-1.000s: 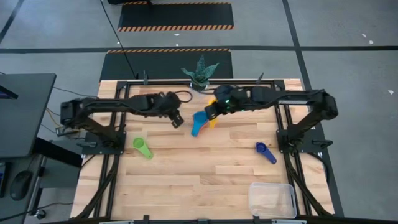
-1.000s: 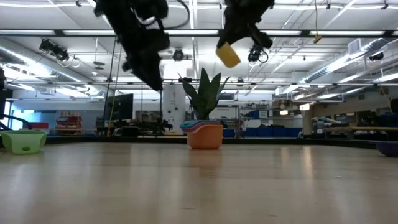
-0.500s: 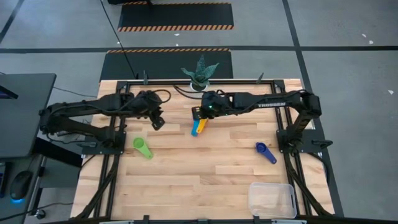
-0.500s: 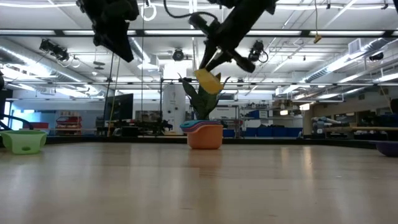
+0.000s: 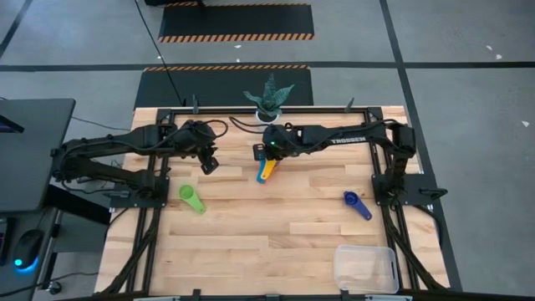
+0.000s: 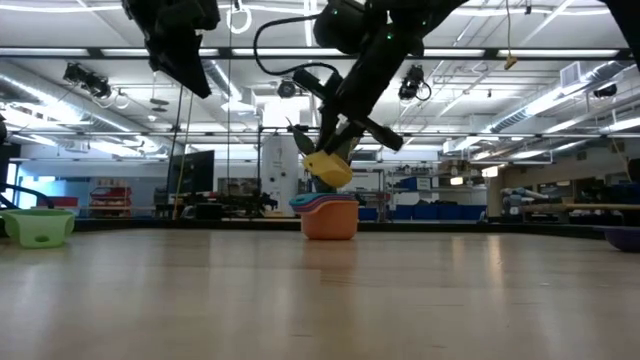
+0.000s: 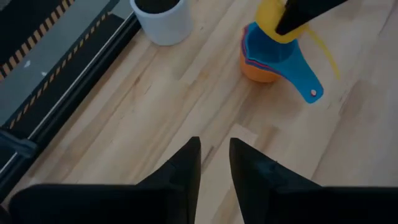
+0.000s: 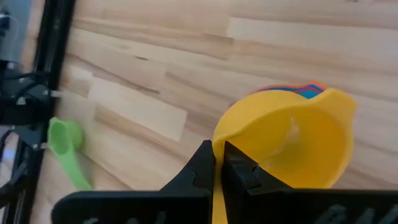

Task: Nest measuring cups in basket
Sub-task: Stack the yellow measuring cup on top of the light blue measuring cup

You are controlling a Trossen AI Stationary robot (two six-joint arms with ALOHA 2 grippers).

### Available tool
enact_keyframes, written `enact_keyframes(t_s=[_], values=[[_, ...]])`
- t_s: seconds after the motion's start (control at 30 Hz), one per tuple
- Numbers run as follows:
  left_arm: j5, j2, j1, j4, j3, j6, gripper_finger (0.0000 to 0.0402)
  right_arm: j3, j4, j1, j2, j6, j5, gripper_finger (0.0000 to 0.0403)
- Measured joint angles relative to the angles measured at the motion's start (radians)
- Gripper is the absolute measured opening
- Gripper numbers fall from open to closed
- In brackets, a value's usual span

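My right gripper (image 5: 269,155) is shut on the yellow measuring cup (image 6: 327,168) and hovers just above a stack of nested cups (image 6: 328,215). That stack has an orange cup at the bottom and a blue one (image 7: 273,53) on top, and it stands on the table in front of the plant. My left gripper (image 5: 209,165) hangs narrowly open and empty to the left of the stack. The green cup (image 5: 192,199) and the navy cup (image 5: 357,205) lie alone on the table. The clear basket (image 5: 365,267) sits at the near right corner. My right gripper pinches the yellow cup's handle (image 8: 217,186) where it meets the bowl (image 8: 292,146), between its two fingers (image 8: 199,165). The handle runs back between the fingers. They slant down from the right. The cup is lifted clear and tilted, close over the stack's blue cup.
A white plant pot (image 7: 160,18) with a spiky plant (image 5: 268,94) stands at the far edge behind the stack. Black frame rails (image 5: 380,159) run along the table's sides. Bare wood lies between the stack and the basket.
My right gripper has carried the yellow cup toward the table's left and down, from high above to just over the stack, and the cup has tipped. My left gripper has drawn back toward the table's left, away from the stack.
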Motion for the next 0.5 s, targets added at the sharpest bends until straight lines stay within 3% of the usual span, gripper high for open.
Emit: enact_keyframes(t_s=[0.5], values=[[0.007,-0.001,0.005,-0.004,0.0,0.033,0.0091,-0.001,-0.086,-0.013,0.006,0.011,0.0,0.0012]])
